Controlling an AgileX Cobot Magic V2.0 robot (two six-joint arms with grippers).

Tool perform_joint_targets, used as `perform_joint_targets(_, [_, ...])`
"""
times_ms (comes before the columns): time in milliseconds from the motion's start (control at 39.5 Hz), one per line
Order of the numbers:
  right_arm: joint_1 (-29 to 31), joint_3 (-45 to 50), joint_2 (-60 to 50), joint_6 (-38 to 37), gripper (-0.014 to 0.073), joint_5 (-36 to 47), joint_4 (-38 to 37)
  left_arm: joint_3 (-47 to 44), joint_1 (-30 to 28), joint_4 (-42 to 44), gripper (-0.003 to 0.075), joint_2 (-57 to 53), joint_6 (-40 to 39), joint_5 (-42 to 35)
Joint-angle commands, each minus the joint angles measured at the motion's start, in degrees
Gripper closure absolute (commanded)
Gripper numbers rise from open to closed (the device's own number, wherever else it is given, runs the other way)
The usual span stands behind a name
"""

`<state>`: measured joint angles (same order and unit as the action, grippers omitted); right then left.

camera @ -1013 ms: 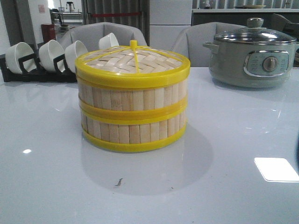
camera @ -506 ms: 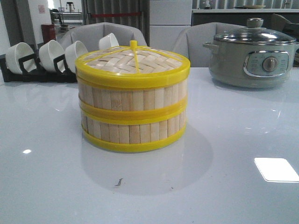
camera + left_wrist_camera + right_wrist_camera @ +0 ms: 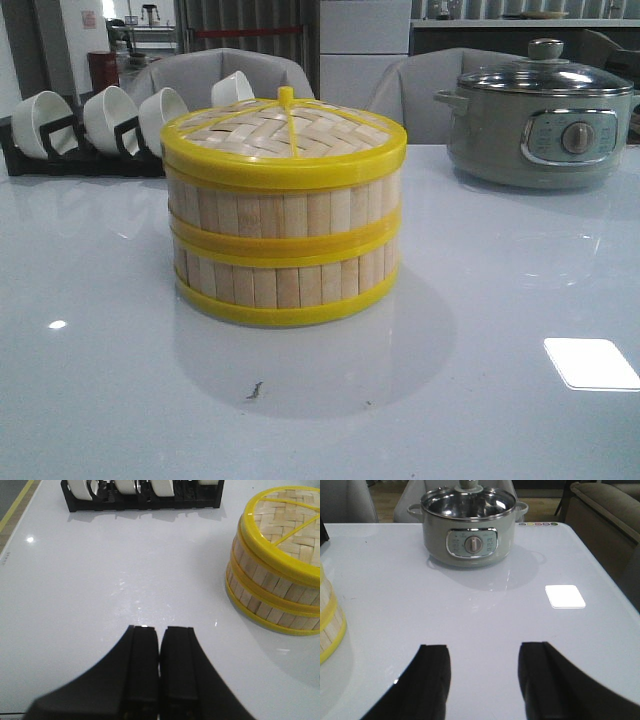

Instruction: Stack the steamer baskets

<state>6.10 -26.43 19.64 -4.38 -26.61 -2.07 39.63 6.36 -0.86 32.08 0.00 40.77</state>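
Observation:
Two steamer baskets (image 3: pixel 285 245) stand stacked one on the other in the middle of the white table, pale bamboo slats between bright yellow rims. A woven yellow-rimmed lid (image 3: pixel 283 135) caps the stack. The stack (image 3: pixel 275 575) also shows in the left wrist view, and its edge (image 3: pixel 329 625) in the right wrist view. My left gripper (image 3: pixel 159 628) is shut with nothing between its fingers, over bare table to the left of the stack. My right gripper (image 3: pixel 482 647) is open and empty, over bare table to the right. Neither gripper appears in the front view.
A grey-green electric pot (image 3: pixel 540 115) with a glass lid stands at the back right, also in the right wrist view as the pot (image 3: pixel 470 527). A black rack of white bowls (image 3: pixel 100 125) stands at the back left. Chairs are behind the table.

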Motion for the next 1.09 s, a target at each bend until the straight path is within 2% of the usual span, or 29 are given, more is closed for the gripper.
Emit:
perform_joint_targets(0, [0.5,0.6,-0.2,-0.1,0.0200,6.9,1.3,1.6,0.5,-0.5,0.0634,0.1,0.0,-4.9])
perform_joint_targets(76, [0.5,1.5,-0.2,-0.1,0.0295,6.9,2.8,1.6,0.5,-0.5,0.0634,0.1,0.0,-4.9])
perform_joint_targets(127, [0.5,1.8,-0.2,-0.1,0.0412,6.7,3.4,1.6,0.5,-0.5,0.0634,0.1,0.0,-4.9])
perform_joint_targets(177, [0.5,1.8,-0.2,-0.1,0.0568,6.4,3.5,1.6,0.5,-0.5,0.0634,0.1,0.0,-4.9])
perform_joint_targets(228, [0.5,1.8,-0.2,0.0,0.0518,6.9,3.5,1.6,0.5,-0.5,0.0634,0.1,0.0,-4.9])
perform_joint_targets(304, [0.5,1.8,-0.2,0.0,0.0548,7.6,3.5,1.6,0.5,-0.5,0.0634,0.1,0.0,-4.9])
perform_joint_targets(1063, [0.5,1.7,-0.2,0.0,0.0545,6.3,3.7,1.6,0.5,-0.5,0.0634,0.1,0.0,-4.9])
